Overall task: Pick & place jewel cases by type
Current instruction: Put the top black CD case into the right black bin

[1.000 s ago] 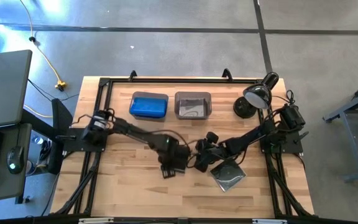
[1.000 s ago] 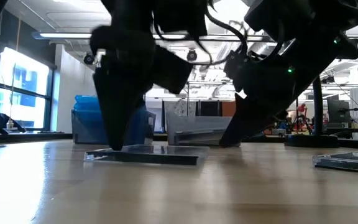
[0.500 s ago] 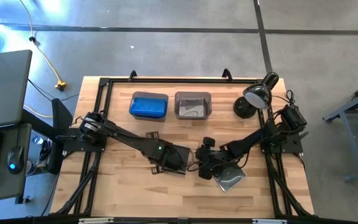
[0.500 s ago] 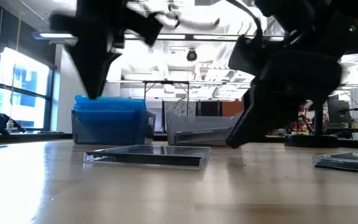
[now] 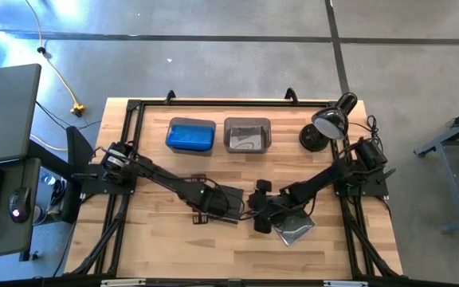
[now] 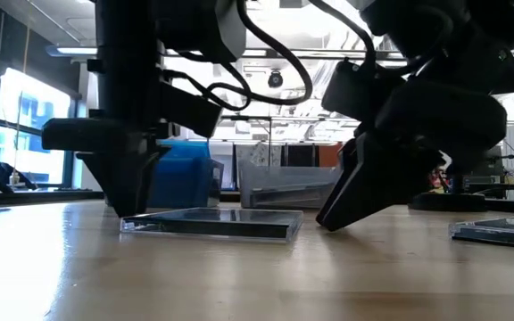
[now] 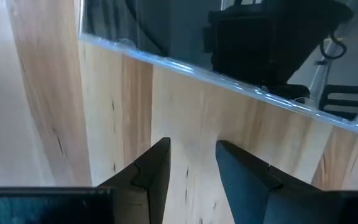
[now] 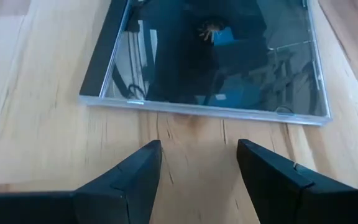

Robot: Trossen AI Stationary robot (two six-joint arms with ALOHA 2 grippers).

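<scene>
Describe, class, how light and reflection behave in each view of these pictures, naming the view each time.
Low view: bright windows and ceiling lights behind leave both arms as dark silhouettes above the black case. Right wrist view: the case's glossy face mirrors the gripper above it. Left wrist view: the case's face mirrors dark arm parts. High view: even light, with soft shadows on the table.

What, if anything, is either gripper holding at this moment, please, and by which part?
Nothing is held. The left gripper and right gripper both stand open over bare wood, each just short of the dark glossy square plastic jewel case lying flat on the table.
</scene>
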